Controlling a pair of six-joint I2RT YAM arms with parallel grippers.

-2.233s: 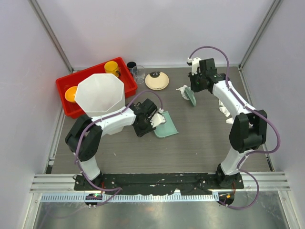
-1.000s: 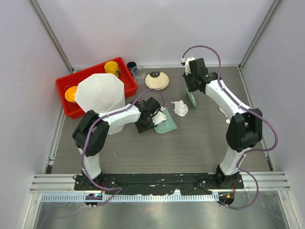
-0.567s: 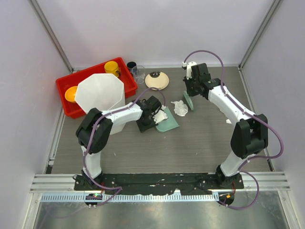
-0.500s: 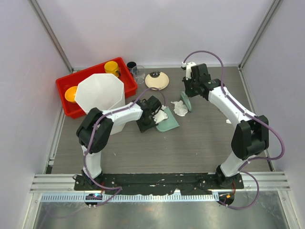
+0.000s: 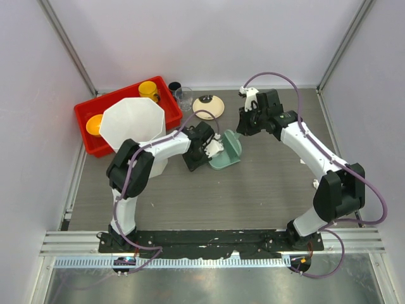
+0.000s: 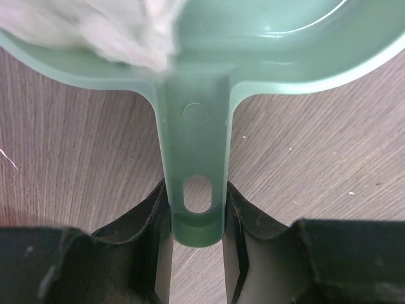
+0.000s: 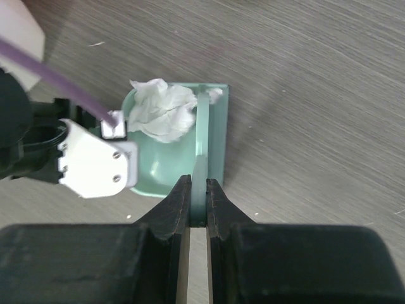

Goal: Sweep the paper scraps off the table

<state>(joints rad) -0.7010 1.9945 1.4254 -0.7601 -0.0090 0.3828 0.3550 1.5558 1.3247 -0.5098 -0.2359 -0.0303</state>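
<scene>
A green dustpan (image 5: 225, 158) lies on the table (image 5: 266, 190), and my left gripper (image 5: 204, 152) is shut on its handle (image 6: 195, 190). Both black fingers (image 6: 152, 234) press the handle's sides. White paper scraps (image 5: 215, 147) sit inside the pan, showing as a crumpled wad (image 7: 162, 111) in the right wrist view and a blurred wad (image 6: 95, 28) in the left wrist view. My right gripper (image 5: 245, 124) is shut on a thin green scraper (image 7: 201, 166) that stands at the pan's open mouth (image 5: 236, 142), just right of the wad.
A red tray (image 5: 81, 116) at the back left holds yellow cups (image 5: 149, 89). A big white octagonal bin (image 5: 133, 124) stands beside my left arm. A cream plate (image 5: 208, 106), a dark cup (image 5: 174, 86) and a clear glass (image 5: 185, 97) sit along the back.
My right gripper has swung left with the scraper and pushed the loose paper wad into the dustpan. The left gripper has kept its hold, shifting the pan slightly.
</scene>
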